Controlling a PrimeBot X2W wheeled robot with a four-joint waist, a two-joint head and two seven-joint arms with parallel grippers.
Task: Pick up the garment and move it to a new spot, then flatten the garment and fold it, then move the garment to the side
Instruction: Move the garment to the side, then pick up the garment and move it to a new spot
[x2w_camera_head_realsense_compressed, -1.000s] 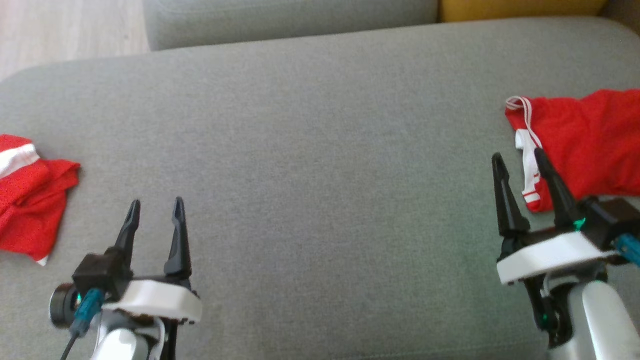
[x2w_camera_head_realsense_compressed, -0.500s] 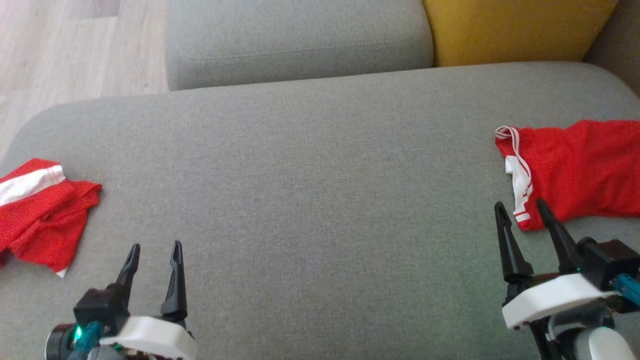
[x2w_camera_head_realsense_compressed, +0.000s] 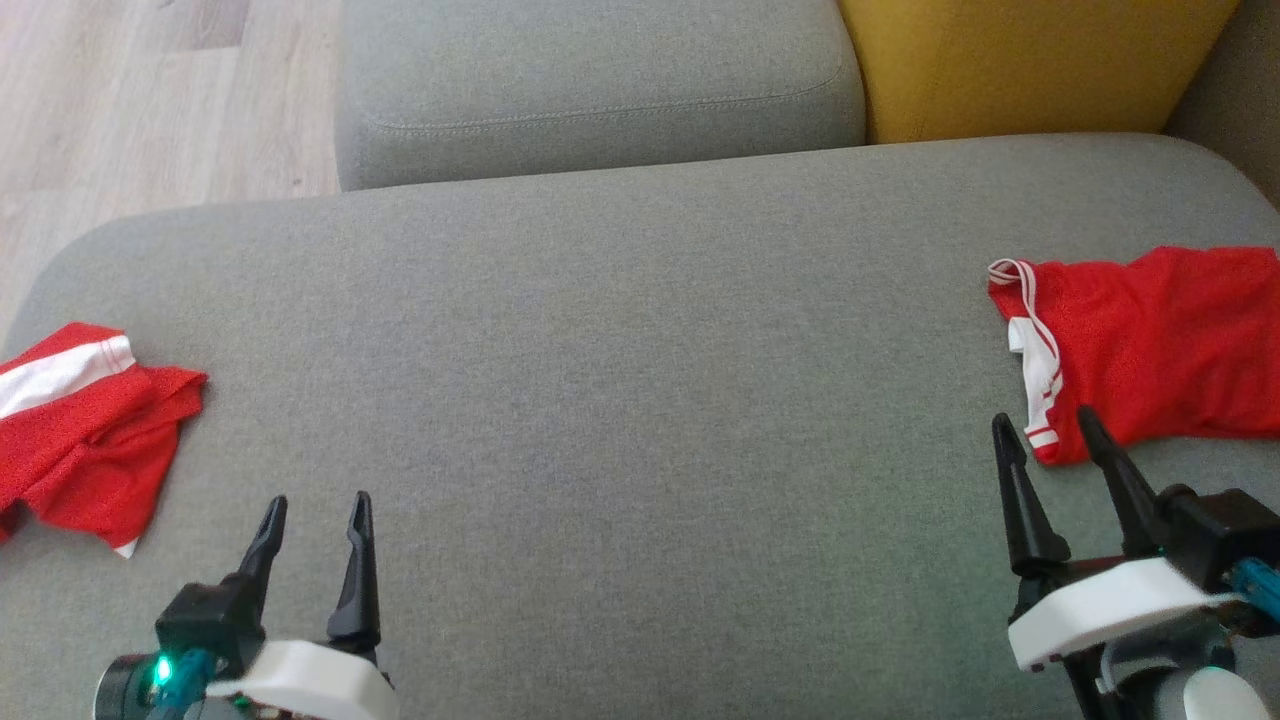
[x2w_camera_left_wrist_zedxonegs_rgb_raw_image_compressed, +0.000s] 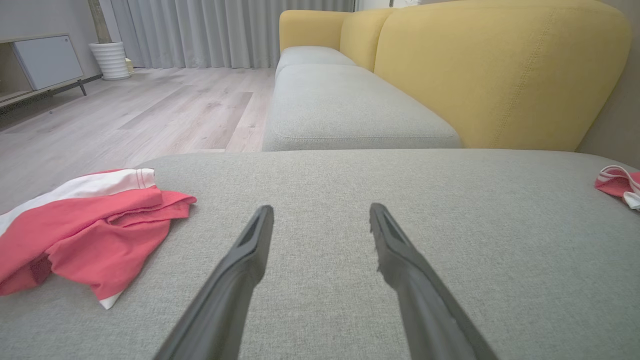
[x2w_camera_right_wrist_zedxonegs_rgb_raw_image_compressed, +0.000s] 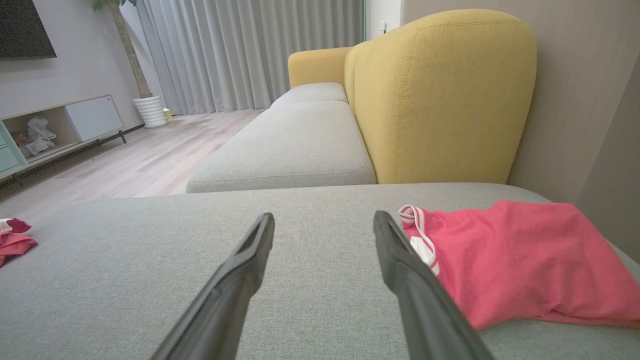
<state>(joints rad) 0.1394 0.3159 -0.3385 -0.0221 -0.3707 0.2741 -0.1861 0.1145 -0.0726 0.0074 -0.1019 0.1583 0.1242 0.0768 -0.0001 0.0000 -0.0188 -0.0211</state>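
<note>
Garment (x2w_camera_head_realsense_compressed: 1150, 340) on sofa (x2w_camera_head_realsense_compressed: 640, 400) — just ahead of spread right hand (x2w_camera_head_realsense_compressed: 1044, 416).

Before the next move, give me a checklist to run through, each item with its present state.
1. Left gripper open, nothing held: ok.
2. Right gripper open, nothing held: ok.
3. Red garment on the right near the Right gripper: ok, its white-trimmed corner lies just ahead of it.
4. That garment wholly in sight: not ok, it runs off the head view's right edge.
5. Room on the grey cushion to lay it flat: ok, bare fabric stretches between the two garments.
6. Whether the crumpled red garment on the left needs handling too: cannot tell.
</note>
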